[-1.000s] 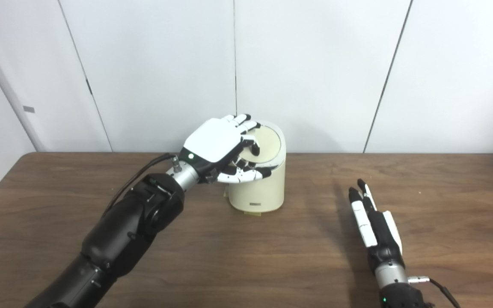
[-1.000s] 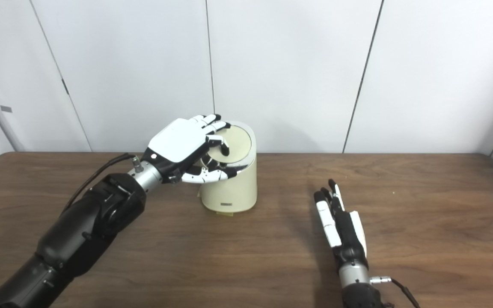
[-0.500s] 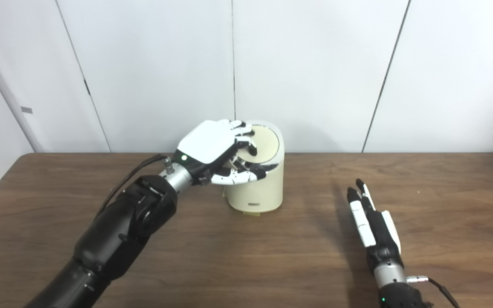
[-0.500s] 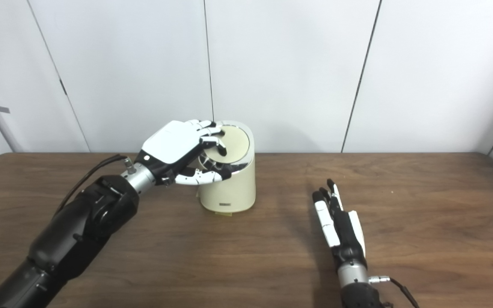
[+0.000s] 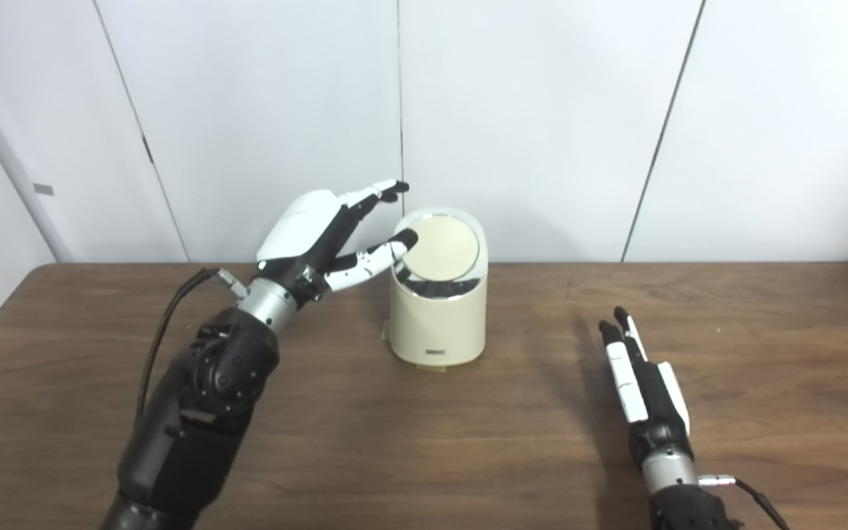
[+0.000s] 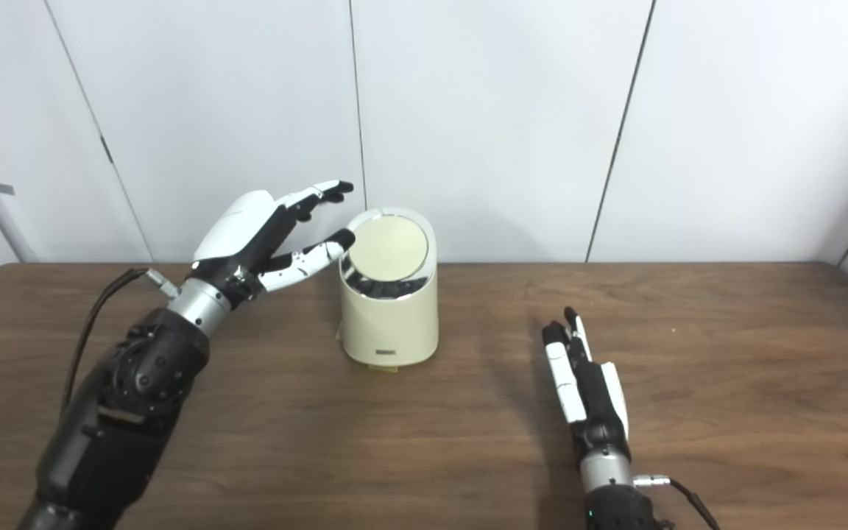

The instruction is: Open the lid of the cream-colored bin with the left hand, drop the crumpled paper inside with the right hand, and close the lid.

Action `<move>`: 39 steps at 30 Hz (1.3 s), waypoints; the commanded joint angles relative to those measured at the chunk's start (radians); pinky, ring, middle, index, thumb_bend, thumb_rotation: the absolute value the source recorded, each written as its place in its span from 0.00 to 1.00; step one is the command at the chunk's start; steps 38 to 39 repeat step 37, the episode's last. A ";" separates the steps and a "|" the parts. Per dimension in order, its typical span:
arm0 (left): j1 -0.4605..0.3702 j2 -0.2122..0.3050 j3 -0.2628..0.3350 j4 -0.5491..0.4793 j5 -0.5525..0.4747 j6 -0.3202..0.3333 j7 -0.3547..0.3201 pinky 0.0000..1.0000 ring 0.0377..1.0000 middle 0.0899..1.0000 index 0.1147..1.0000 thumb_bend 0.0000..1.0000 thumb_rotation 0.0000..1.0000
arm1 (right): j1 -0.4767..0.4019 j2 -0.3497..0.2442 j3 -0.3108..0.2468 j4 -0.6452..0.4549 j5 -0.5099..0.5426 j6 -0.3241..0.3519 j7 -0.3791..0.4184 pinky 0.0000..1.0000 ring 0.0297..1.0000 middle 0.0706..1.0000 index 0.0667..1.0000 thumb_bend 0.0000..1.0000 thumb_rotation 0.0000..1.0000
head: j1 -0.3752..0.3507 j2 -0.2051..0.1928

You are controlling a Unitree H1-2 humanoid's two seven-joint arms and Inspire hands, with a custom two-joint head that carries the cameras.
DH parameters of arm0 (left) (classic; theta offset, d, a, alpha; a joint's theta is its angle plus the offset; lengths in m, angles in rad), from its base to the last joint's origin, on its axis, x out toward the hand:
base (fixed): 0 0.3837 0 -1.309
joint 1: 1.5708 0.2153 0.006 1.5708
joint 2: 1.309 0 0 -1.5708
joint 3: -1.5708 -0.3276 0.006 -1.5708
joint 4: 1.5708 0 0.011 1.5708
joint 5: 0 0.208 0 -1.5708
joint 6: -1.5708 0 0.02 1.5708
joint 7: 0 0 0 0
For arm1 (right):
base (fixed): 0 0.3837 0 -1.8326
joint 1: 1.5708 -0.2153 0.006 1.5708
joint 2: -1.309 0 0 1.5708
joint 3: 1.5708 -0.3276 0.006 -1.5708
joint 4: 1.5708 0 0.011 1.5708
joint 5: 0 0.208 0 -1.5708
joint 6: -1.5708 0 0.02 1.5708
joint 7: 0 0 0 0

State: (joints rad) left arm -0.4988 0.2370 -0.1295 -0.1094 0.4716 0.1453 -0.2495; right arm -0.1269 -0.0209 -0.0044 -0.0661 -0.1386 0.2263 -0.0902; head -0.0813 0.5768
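I had the table [image 5: 424, 442] filling the lower half of the frame, bin [image 5: 439, 316] centre, a bit left, standing upright w/ long axis vertical. Its lid [image 5: 440, 248] was round, down on the bin, face slanted toward the cameras. Left hand [image 5: 321, 235] sat left of the bin at mid-frame, released, fingers spread, holding nothing; thumb tip at or just touching the lid's left edge, couldn't tell which. Right hand [image 5: 645, 383] hovered over the table lower right, well apart from the bin, edge-on, fingers straight and pointing up-frame, empty. No paper visible anywhere on the table. My read: either lid-opening hadn't begun or the job was at its close w/ paper inside; couldn't settle it. If opening: next move needs the left fingers catching the lid edge and tipping it back.
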 commanded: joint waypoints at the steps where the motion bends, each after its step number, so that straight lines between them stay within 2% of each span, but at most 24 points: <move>1: 0.010 0.004 0.044 -0.034 -0.053 0.030 0.019 0.88 0.89 0.88 0.99 0.46 0.84 | -0.016 -0.009 -0.004 -0.025 -0.001 -0.001 0.003 1.00 1.00 0.94 1.00 0.62 1.00 | 0.000 0.000; 4: 0.064 -0.012 0.090 -0.051 -0.099 0.071 0.035 0.90 0.90 0.88 0.96 0.43 0.84 | -0.017 -0.005 -0.026 -0.016 0.039 -0.013 0.012 1.00 1.00 0.95 1.00 0.61 1.00 | 0.003 0.001; 10: 0.173 -0.028 0.146 -0.029 -0.175 0.075 0.070 0.96 0.93 0.89 0.95 0.43 0.91 | -0.013 0.008 -0.059 -0.023 0.123 0.014 0.035 1.00 1.00 0.97 1.00 0.61 1.00 | 0.003 0.004; 14: 0.256 -0.051 0.171 -0.029 -0.234 0.072 0.093 0.93 0.93 0.91 0.96 0.42 0.93 | -0.012 0.008 -0.064 -0.033 0.140 0.024 0.034 1.00 1.00 0.97 1.00 0.63 1.00 | -0.001 0.008; 16: 0.283 -0.064 0.182 -0.029 -0.267 0.072 0.101 0.98 0.95 0.92 0.98 0.40 0.95 | -0.011 0.005 -0.067 -0.035 0.152 0.022 0.038 1.00 1.00 0.97 1.00 0.63 1.00 | -0.001 0.009; 19: 0.323 -0.095 0.215 -0.017 -0.338 0.050 0.119 1.00 0.98 0.94 1.00 0.40 0.99 | -0.008 0.003 -0.072 -0.047 0.173 0.029 0.043 1.00 1.00 0.97 1.00 0.66 1.00 | -0.006 0.013; 27: 0.386 -0.107 0.229 0.023 -0.416 -0.029 0.136 0.97 0.95 0.97 1.00 0.40 0.98 | -0.001 -0.011 -0.085 -0.061 0.199 0.056 0.053 1.00 1.00 0.97 1.00 0.66 1.00 | -0.006 0.023; 32: 0.417 -0.131 0.244 0.023 -0.454 -0.042 0.161 0.98 0.97 0.98 1.00 0.49 0.93 | 0.016 -0.031 -0.087 -0.074 0.211 0.054 0.070 1.00 1.00 0.98 1.00 0.64 1.00 | -0.011 0.035; 39: 0.440 -0.144 0.252 0.026 -0.464 -0.048 0.182 0.99 0.97 0.97 1.00 0.47 0.94 | 0.033 -0.048 -0.100 -0.105 0.249 0.076 0.089 1.00 1.00 0.99 1.00 0.64 1.00 | -0.006 0.048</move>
